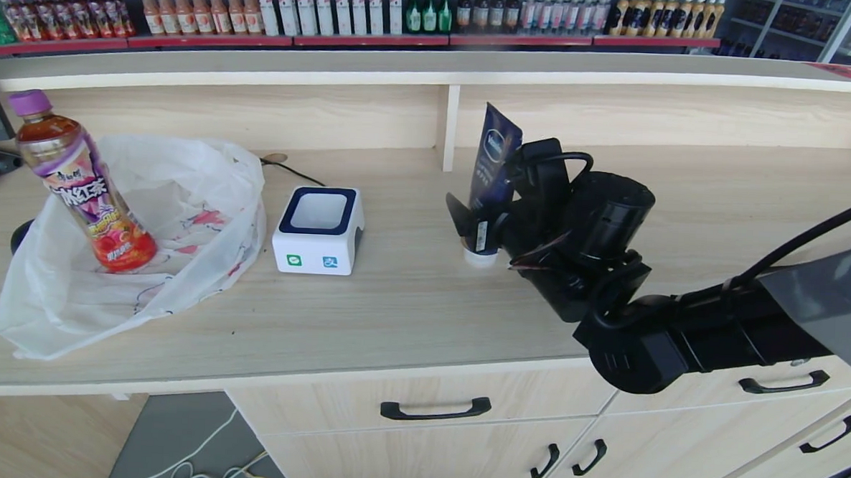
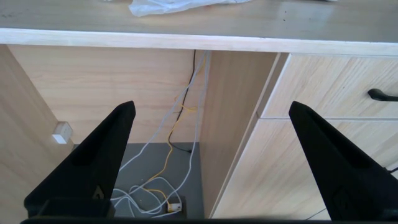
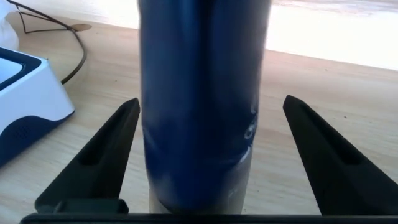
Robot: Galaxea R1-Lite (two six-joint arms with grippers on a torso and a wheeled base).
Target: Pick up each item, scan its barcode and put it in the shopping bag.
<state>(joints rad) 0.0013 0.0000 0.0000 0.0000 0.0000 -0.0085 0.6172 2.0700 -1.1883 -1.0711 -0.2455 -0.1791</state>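
A dark blue tube (image 1: 494, 163) stands upright on its white cap on the counter (image 1: 408, 317), right of the white scanner (image 1: 318, 228). My right gripper (image 1: 485, 231) is open with a finger on each side of the tube (image 3: 205, 93), low near the cap. At the far left a white plastic shopping bag (image 1: 183, 185) lies open on the counter. A tea bottle (image 1: 83, 181) with a purple cap leans inside it. My left gripper (image 2: 211, 107) hangs open and empty in front of the counter, about level with its top, facing the cupboard recess.
A raised wooden ledge (image 1: 433, 74) with a divider runs behind the counter. A cable (image 1: 295, 170) trails from behind the scanner (image 3: 25, 87). Drawers with black handles (image 1: 435, 410) sit below. An edge of the bag (image 2: 168, 6) lies on the counter above loose wires (image 2: 161, 186) on the floor.
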